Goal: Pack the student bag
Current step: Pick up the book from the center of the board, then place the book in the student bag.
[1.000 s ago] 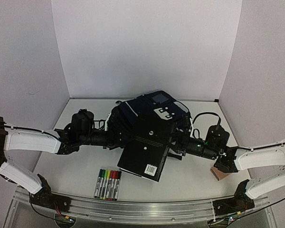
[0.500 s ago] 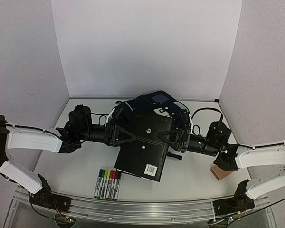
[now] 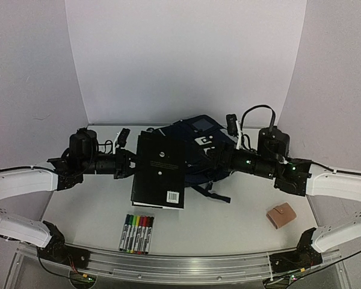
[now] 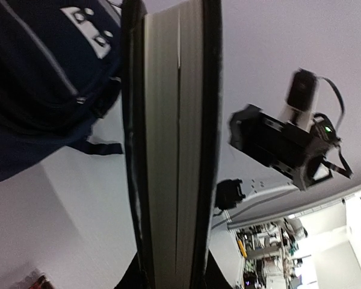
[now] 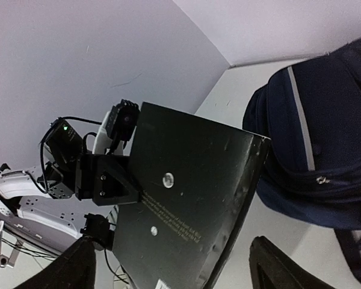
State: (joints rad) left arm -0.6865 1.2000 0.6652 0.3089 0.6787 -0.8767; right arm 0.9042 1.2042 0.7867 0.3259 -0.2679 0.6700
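Observation:
The student bag (image 3: pixel 200 133), dark navy with white stripes and patches, lies at the back centre of the table. A black hardcover book (image 3: pixel 160 171) hangs tilted in front of its left side. My left gripper (image 3: pixel 130 164) is shut on the book's left edge. In the left wrist view the book's page edge (image 4: pixel 174 150) runs straight up from between the jaws, with the bag (image 4: pixel 42 78) at the upper left. My right gripper (image 3: pixel 221 161) stands open over the bag, apart from the book. The right wrist view shows the book cover (image 5: pixel 186 198) beyond its spread fingers (image 5: pixel 275 268).
A pack of coloured markers (image 3: pixel 136 233) lies near the front edge, left of centre. A small tan wallet (image 3: pixel 281 215) lies at the front right. A dark strap (image 3: pixel 209 194) trails from the bag onto the table. White walls close in the back and sides.
My left gripper closed on the book's left edge and carried it leftward. My right gripper let go of the book, opened and drew back to the right over the bag.

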